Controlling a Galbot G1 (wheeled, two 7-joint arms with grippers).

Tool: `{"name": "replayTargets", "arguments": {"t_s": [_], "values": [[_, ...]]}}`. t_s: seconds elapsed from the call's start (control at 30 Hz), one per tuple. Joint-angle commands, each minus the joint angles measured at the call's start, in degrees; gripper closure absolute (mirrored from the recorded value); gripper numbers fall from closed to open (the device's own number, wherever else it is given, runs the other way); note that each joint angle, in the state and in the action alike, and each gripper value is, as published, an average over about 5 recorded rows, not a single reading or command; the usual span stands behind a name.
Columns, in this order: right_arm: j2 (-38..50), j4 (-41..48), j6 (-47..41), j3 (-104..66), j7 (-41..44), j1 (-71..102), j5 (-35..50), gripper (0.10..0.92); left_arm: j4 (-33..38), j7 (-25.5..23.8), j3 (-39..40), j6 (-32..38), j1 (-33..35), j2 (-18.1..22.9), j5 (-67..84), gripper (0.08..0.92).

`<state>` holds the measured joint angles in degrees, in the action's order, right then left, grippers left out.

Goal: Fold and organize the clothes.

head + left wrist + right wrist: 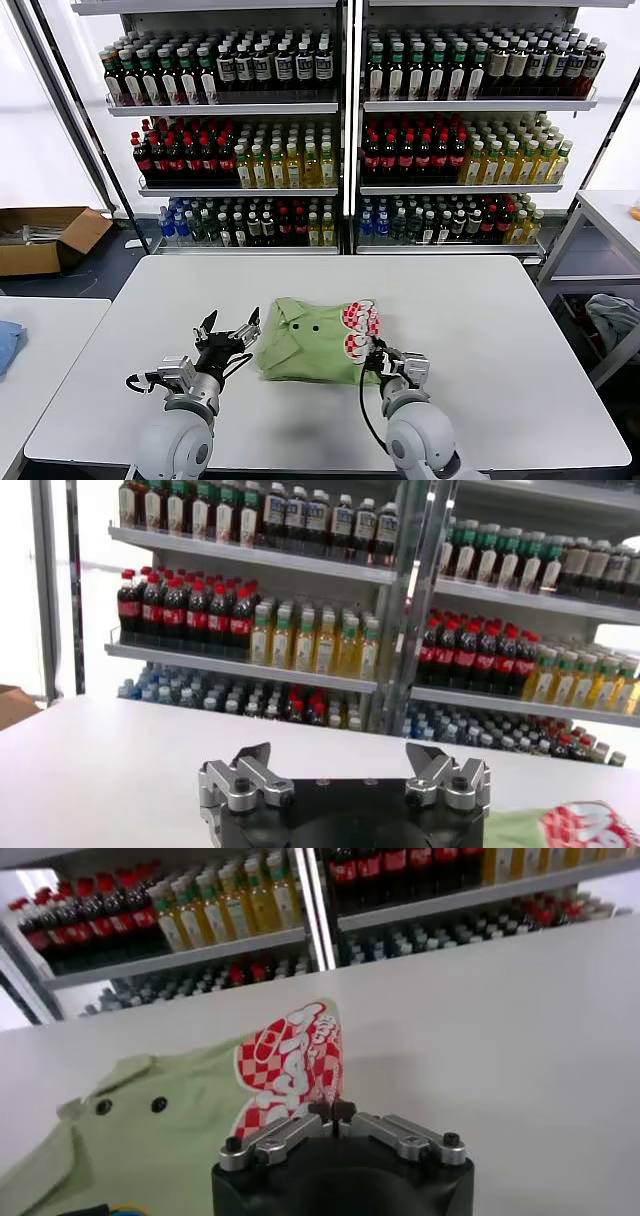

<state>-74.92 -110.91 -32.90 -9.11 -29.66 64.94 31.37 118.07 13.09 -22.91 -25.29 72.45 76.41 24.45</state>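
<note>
The right claw (335, 1112) is closed, its two fingertips meeting on the near right edge of the polo shirt (310, 340) at the red-and-white print (290, 1063); the fabric there stands lifted into a thin upright fold between the tips. Judged from this, the step in hand is a pinch on the printed edge, made ready to carry it over for a fold. Before any travel, confirm that the tips hold a full bite of cloth and not only the hem, since soft fabric slips out of a shallow pinch. Lift only enough to free the edge from the surface (500, 330), then move across the garment in a low arc so that the lower layers stay flat. The left claw (228, 333) hangs fully open just beside the shirt's left edge, apart from the cloth; it is well placed to take that edge or press it down as an anchor. The shirt lies partly folded near the front middle of the surface, collar (85, 1106) and buttons facing up, between the two arms.
</note>
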Motion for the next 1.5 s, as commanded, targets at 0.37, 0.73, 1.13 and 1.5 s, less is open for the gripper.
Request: {"name": "replayTargets", "arguments": {"t_s": [0.37, 0.73, 1.13, 1.5], "values": [[7.15, 3.94, 2.07, -4.32, 6.55, 0.47, -28.98, 0.767, 0.94, 0.06, 1.17, -0.11, 1.09, 1.59, -0.50, 0.177], [-2.81, 2.50, 9.45, 5.95, 4.66, -0.65, -23.68, 0.447, 2.74, -0.15, 0.78, -0.13, 3.63, 1.69, -0.71, 0.177], [-9.20, 15.32, 5.84, 7.28, -2.54, -8.98, -10.35, 0.205, 3.10, -0.30, -0.19, -0.34, 5.37, 1.65, -0.84, 0.177], [-9.99, 17.02, 1.59, 5.85, -4.77, -7.97, -5.12, 0.203, 2.35, -0.36, 0.00, -0.59, 5.10, 1.94, -1.04, 0.177]]}}
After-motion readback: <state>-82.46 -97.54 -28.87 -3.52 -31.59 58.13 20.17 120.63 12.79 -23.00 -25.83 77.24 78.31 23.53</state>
